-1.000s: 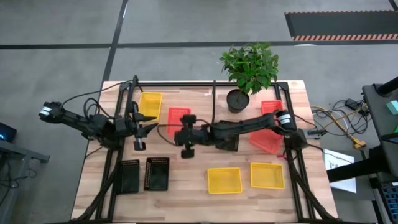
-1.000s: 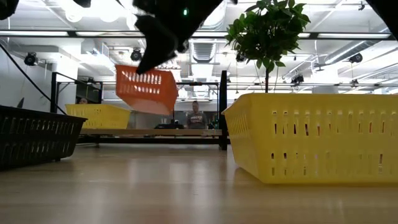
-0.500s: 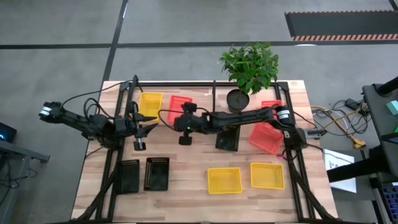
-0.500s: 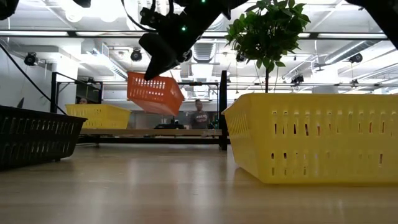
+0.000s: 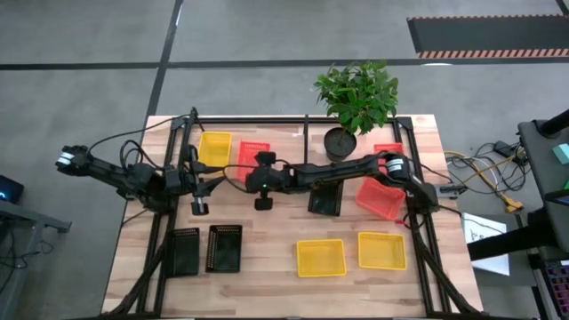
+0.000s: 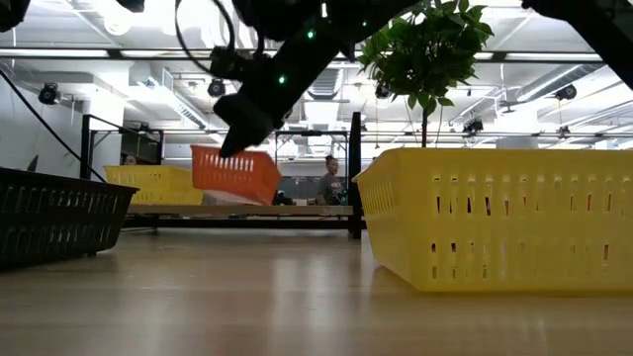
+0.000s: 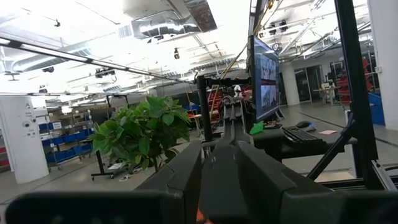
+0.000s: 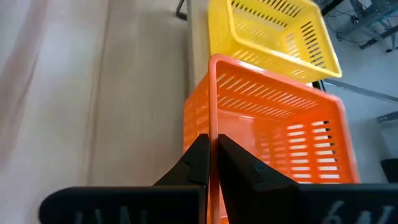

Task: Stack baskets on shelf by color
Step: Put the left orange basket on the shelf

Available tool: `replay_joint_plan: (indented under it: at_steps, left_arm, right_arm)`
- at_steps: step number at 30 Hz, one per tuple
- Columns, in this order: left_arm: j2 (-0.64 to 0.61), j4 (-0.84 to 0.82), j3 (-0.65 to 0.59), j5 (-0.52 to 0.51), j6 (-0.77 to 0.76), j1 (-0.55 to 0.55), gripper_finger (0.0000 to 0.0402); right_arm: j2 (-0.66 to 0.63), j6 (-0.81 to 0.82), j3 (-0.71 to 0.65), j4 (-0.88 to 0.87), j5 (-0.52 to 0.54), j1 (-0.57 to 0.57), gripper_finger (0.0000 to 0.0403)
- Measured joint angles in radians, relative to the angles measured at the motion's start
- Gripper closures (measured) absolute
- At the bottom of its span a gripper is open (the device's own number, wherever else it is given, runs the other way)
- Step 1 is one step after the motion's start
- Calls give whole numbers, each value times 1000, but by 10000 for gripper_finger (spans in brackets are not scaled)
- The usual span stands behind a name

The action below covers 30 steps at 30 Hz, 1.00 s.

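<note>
Setting: an industrial robotics lab or workshop hall. Indicators: exposed ceiling ducts (image 7: pixel 163 23), overhead strip lighting (image 6: pixel 59 52), grey concrete floor (image 5: pixel 267 36) with hazard-striped matting (image 5: pixel 484 34), loose cables (image 5: pixel 484 164), a monitor (image 7: pixel 265 78) and storage shelving (image 7: pixel 62 127) beyond the desk (image 5: pixel 276 284).

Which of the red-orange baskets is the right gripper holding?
The red-orange basket beside the yellow basket on the shelf; the right gripper pinches its rim. The other red-orange ones lie at the table's right, untouched.

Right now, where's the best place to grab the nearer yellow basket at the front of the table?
Take the yellow basket by one thin rim wall, coming from above. It sits upright with its open side up, so fingers can straddle the wall, as the right gripper likely does on the orange basket.
</note>
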Motion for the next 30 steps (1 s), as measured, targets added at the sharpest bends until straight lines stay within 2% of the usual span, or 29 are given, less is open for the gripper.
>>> replay_joint_plan:
  at_steps: [5,14,30]
  left_arm:
    - [-1,0,0,0,0,0,317]
    - [0,0,0,0,1,0,317]
    - [0,1,0,0,27,0,317]
  right_arm:
    - [22,-20,1,37,3,-22,390]
    - [53,-177,2,70,2,-53,390]
    - [55,-218,2,83,-8,-69,390]
